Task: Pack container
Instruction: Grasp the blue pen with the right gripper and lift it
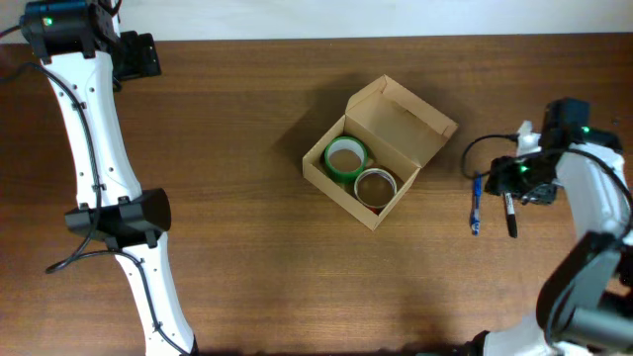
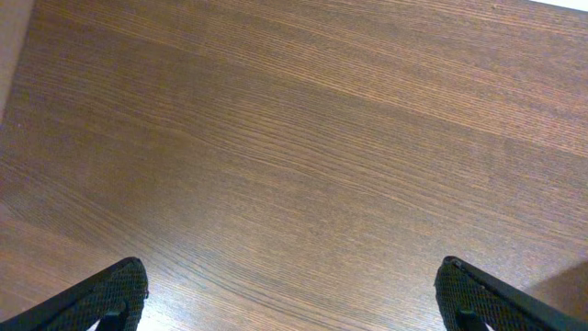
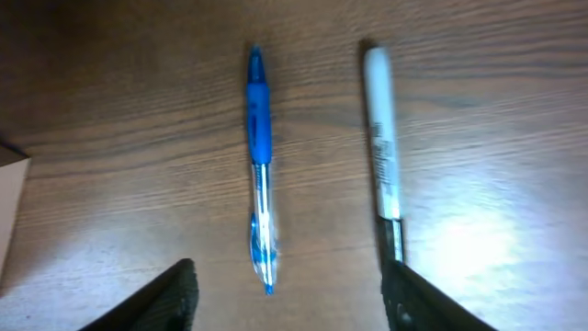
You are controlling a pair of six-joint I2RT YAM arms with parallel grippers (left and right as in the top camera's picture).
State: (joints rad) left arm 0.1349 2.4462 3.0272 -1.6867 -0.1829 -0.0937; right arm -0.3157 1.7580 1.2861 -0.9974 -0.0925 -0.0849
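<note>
— Two tape rolls are counted, a green roll (image 1: 346,158) and a brownish roll (image 1: 376,186), both laid flat, side by side, inside the one container (image 1: 396,124). Two pens are seen as well.
— Which ones?
— A blue pen (image 3: 260,165) and a marker (image 3: 381,147), laid parallel and apart on the dark wood-grain desk (image 1: 247,218), to the right of the container.
— How is the container described?
— Plain tan cardboard, set askew at mid-desk, its flap lid swung open.
— And the jaws?
— The left jaws are spread wide over bare desk with nothing held. The right jaws are parted above the pens with nothing gripped.
</note>
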